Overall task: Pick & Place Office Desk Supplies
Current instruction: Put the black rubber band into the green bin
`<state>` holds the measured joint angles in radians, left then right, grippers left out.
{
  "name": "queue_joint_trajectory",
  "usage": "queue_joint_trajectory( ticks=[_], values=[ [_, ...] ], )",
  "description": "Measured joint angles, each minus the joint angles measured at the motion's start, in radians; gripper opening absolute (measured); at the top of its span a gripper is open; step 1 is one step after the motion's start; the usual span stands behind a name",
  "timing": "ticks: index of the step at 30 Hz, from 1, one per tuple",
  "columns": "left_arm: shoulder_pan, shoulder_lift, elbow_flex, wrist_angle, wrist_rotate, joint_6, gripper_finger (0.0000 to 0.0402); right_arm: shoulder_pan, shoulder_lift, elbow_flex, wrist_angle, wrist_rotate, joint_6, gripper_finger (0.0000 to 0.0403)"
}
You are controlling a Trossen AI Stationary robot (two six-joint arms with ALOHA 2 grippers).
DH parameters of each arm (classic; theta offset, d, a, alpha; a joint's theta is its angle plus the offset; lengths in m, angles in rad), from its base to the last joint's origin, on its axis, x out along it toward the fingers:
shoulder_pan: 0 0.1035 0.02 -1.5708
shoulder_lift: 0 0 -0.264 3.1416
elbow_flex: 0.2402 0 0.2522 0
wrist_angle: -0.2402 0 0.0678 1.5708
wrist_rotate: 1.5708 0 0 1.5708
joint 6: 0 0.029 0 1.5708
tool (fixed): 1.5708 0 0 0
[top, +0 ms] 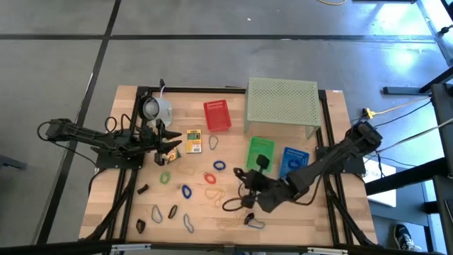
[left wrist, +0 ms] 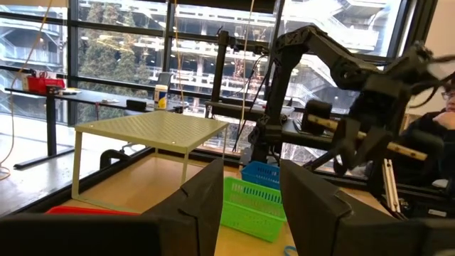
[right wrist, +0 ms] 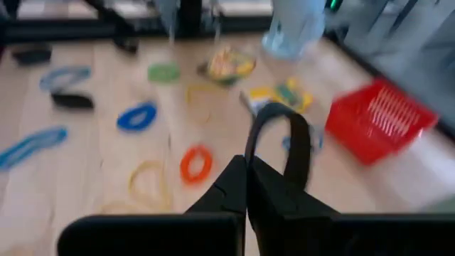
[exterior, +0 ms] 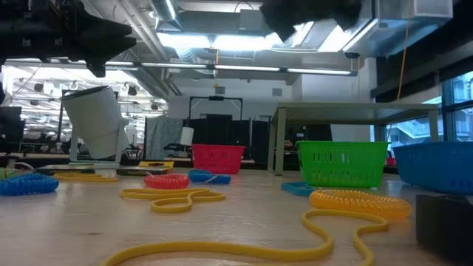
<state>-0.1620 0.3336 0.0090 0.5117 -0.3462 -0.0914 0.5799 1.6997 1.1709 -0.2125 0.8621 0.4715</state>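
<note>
Right gripper (right wrist: 247,186) moves well above the table's front-middle, just in front of the green basket (top: 259,152) — fingers pressed together, pinching a black loop (right wrist: 279,142) that arcs up from the fingertips in the right wrist view. Left gripper (left wrist: 247,206) hovers at the table's left side next to the pale mug (top: 157,108), its two fingers parted with nothing between them; in the left wrist view it looks across at the green perforated stand (left wrist: 153,131), the green basket and a blue basket (left wrist: 264,173) behind it. Supplies are scattered over the wooden table (top: 333,209): yellow printed box (top: 194,140) near the left gripper, beside a blue loop (top: 213,143); a green loop (top: 165,178) below it; another blue loop (top: 186,191) toward the front; an orange loop (top: 210,178) mid-table, just beside one more blue loop (top: 219,166). Dark clips lie along the front-left — one (top: 143,189) near the left rail, one (top: 140,226) at the front edge. Red basket (top: 217,115) stands at the back beside the stand, blue basket to the right of the green one. Low view shows yellow loops (exterior: 174,198) and a red coil (exterior: 167,180) on the tabletop up close. A person (left wrist: 435,117) shows at the edge of the left wrist view, beyond the table.
</note>
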Motion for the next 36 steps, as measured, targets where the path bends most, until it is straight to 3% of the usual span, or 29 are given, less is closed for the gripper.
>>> queue_joint_trajectory(
  ticks=[9, 17, 26, 36],
  values=[
    [0.000, 0.000, 0.000, 0.000, 0.000, 0.000, 0.0132, -0.110, 0.000, 0.000, 0.255, -0.032, -0.133, 0.0006],
    [0.000, 0.000, 0.000, 0.000, 0.000, 0.000, 0.0132, -0.117, 0.000, 0.000, 0.372, -0.040, -0.162, 0.0006],
    [0.000, 0.000, 0.000, 0.000, 0.000, 0.000, 0.0132, -0.072, -0.002, -0.033, 0.351, 0.026, -0.168, 0.0006],
    [0.000, 0.000, 0.000, 0.000, 0.000, 0.000, 0.0132, -0.002, -0.002, -0.035, 0.192, 0.148, -0.076, 0.0007]
  ],
)
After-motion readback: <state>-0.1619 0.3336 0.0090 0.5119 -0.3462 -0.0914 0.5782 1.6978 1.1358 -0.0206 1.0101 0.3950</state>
